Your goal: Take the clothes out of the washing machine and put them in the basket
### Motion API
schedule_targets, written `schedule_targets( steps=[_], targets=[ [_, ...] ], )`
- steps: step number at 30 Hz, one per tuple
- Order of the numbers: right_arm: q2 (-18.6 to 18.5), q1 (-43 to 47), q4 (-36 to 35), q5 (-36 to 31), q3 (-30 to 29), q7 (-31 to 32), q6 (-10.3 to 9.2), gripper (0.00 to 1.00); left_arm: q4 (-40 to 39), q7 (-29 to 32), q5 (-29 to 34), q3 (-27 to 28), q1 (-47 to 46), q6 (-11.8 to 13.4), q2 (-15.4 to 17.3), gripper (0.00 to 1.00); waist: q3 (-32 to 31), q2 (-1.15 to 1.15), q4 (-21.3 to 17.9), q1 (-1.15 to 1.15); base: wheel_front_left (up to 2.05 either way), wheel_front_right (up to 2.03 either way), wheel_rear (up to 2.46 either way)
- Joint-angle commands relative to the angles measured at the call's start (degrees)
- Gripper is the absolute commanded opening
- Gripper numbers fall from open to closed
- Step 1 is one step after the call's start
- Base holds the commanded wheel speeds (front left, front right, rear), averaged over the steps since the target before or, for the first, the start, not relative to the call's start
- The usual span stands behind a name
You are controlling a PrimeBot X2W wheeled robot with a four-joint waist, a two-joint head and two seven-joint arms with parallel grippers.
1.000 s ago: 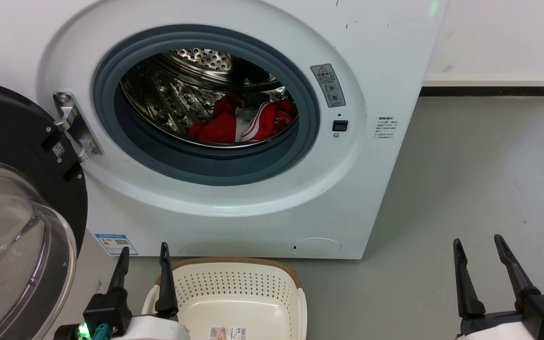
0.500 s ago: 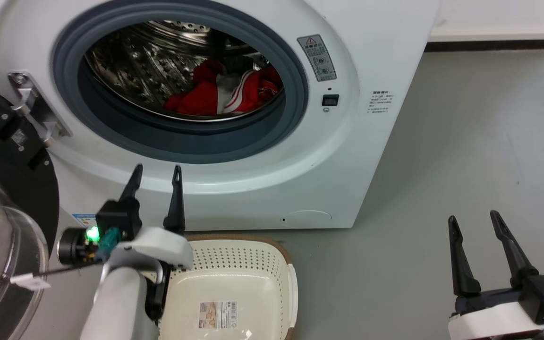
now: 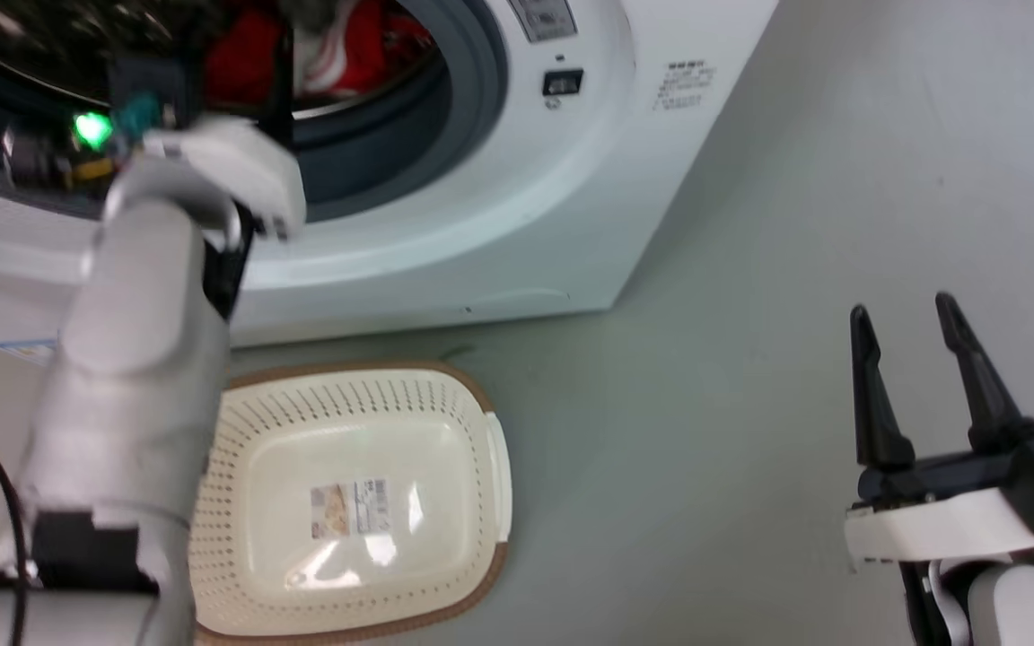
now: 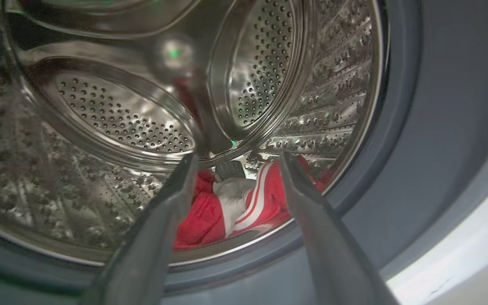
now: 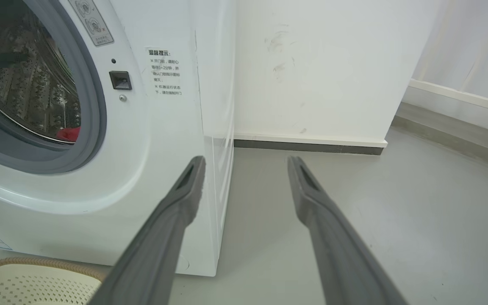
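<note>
**Head view.** The washing machine (image 3: 499, 206) stands with its porthole open at the upper left. The clothes (image 3: 346, 54), red with white stripes, lie inside it on the low side of the drum. The left forearm (image 3: 135, 359) rises from the lower left to the porthole mouth, evidently so its tool can reach the load. The basket (image 3: 302, 417) sits on the floor (image 3: 750, 269) just in front of the machine, below the opening. It holds nothing but a label (image 3: 348, 507). Judgement: it is placed there so a lifted garment has only a short way down. The right gripper (image 3: 901, 308) hangs over bare floor, well apart from machine and basket. Its fingers are spread and carry nothing. It appears parked clear of the working arm.

**Left wrist view.** The left gripper (image 4: 237, 157) points into the perforated steel drum (image 4: 112, 123), past the grey gasket (image 4: 417, 148). Its two fingers stand apart with nothing between them. The clothes lie beyond the fingertips, framed by the gap and not yet touched. Judgement: the spread is set to straddle a fold of cloth, so the step in hand is the reach and no garment has been removed.

**Right wrist view.** The right gripper's fingers are parted and empty, aimed at the machine's right front corner and the wall (image 5: 311, 63) behind. A sliver of red shows at the porthole's lower edge. A corner of the basket shows at the lower left.
</note>
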Motion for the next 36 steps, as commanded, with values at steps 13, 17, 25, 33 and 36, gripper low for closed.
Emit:
schedule_targets(
  steps=[13,17,25,33,36],
  targets=[
    [0.19,-7.48,-1.34,5.12,1.50,-0.14,-0.04,1.00,14.44,10.47,0.20,-7.78,-24.74,-1.32,5.90,1.00,16.98,0.00,-7.82,-0.01,0.00,0.00,0.00],
    [0.19,-8.67,-1.78,6.21,2.11,-0.14,-0.04,1.00,16.87,14.96,-3.45,-10.93,-29.62,-1.30,6.61,1.00,19.61,0.00,-8.65,-0.01,0.00,0.00,0.00],
    [0.19,-10.21,-2.10,7.84,2.78,-0.14,-0.04,1.00,18.25,23.67,-10.98,-17.78,-35.14,-1.32,8.97,1.00,23.24,0.00,-9.55,-0.01,0.00,0.00,0.00],
    [0.18,-10.75,-2.01,8.38,2.62,-0.14,-0.04,1.00,17.53,28.67,-16.44,-22.75,-36.61,-1.33,11.06,1.00,24.82,0.00,-9.93,-0.01,0.00,0.00,0.00],
    [0.18,-10.87,-1.83,8.49,2.64,-0.14,-0.04,1.00,17.38,30.37,-17.89,-24.76,-36.26,-1.33,11.55,0.84,24.88,0.00,-9.98,-0.01,0.00,0.00,0.00]
  ],
)
